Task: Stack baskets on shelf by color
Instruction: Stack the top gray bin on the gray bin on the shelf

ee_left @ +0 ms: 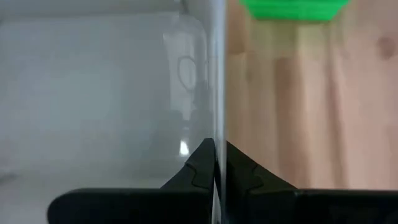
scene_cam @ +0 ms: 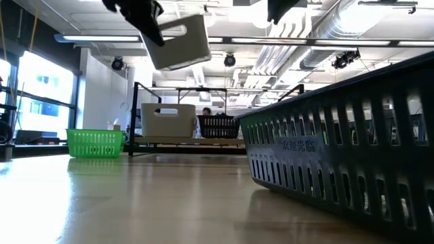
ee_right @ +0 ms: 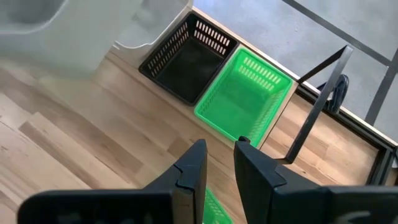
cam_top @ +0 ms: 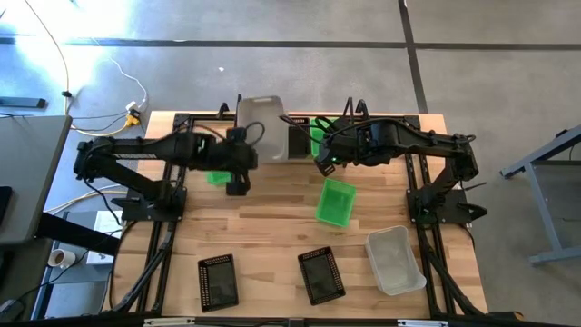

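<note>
My left gripper (cam_top: 238, 156) is shut on a translucent whitish basket (cam_top: 261, 127), held in the air (scene_cam: 180, 41) over the shelf (scene_cam: 178, 143) at the table's far edge. Another whitish basket (scene_cam: 168, 120), a black one (ee_right: 186, 59) and a green one (ee_right: 245, 96) stand on the shelf. My right gripper (cam_top: 322, 165) hovers open and empty near the shelf's green basket, above the table. Two green baskets (cam_top: 336, 202) (cam_top: 218, 177), two black ones (cam_top: 218, 280) (cam_top: 320, 274) and one whitish one (cam_top: 395, 259) rest on the tabletop. My left gripper pinches one thin side wall (ee_left: 217, 124) of the whitish basket, with one finger (ee_left: 202, 168) inside the basket and the other (ee_left: 239, 171) outside. The basket is lifted clear of the shelf and the table and hangs tilted beside the fingers (scene_cam: 146, 20).
The near black basket (scene_cam: 339, 149) fills the right of the low view. The shelf's black frame uprights (ee_right: 323, 93) stand close to my right gripper. Bare wood lies in the table's middle (cam_top: 263, 227). A person shows far behind the shelf (scene_cam: 206, 112).
</note>
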